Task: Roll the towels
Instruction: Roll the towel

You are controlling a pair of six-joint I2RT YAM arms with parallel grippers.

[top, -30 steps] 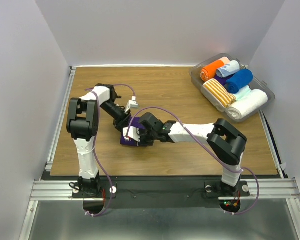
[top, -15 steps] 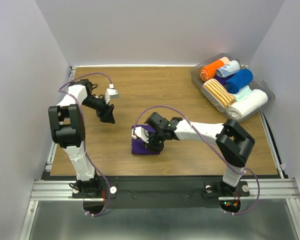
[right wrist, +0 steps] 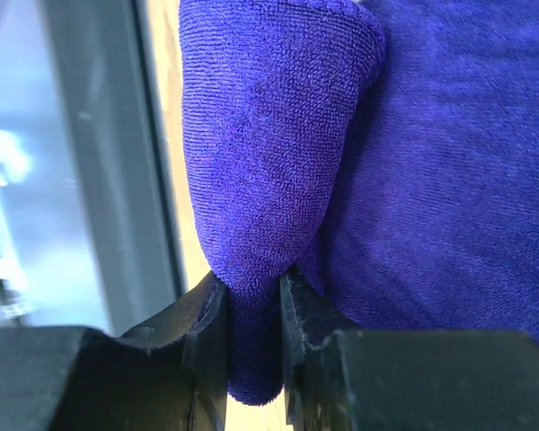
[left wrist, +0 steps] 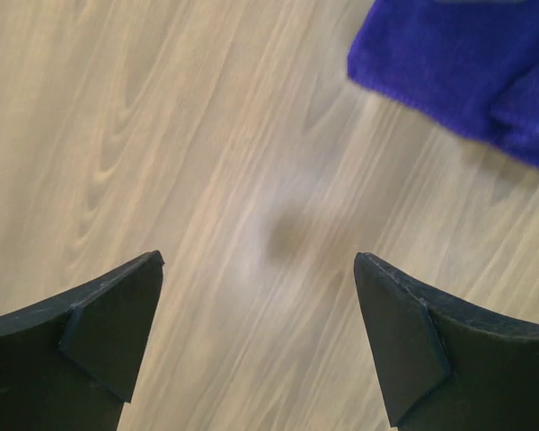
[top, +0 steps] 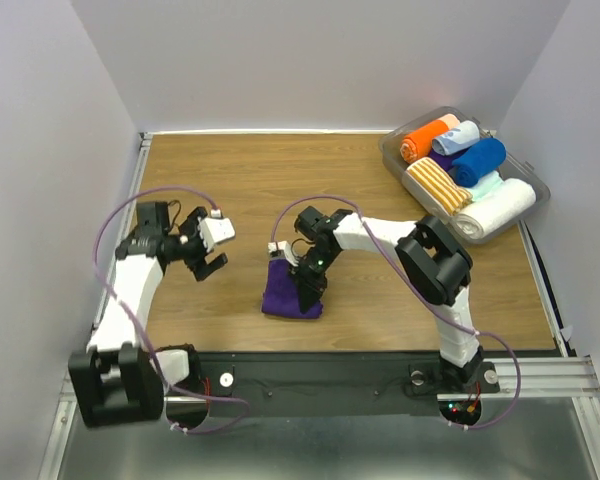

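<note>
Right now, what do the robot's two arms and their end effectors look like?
The left arm and right arm have white links, chunky black joints and a thin purple cable along each. The left end effector and right end effector each have two black tapered fingers.

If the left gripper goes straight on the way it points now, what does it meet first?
The left gripper would probably meet the wooden table; the purple towel lies off to the side.

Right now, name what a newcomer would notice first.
The dark purple towel, bunched at the front middle of the table, with the right hand pinching a fold of it. The left hand hangs open to its left over bare wood, and a clear bin of bright rolls sits far right.
</note>
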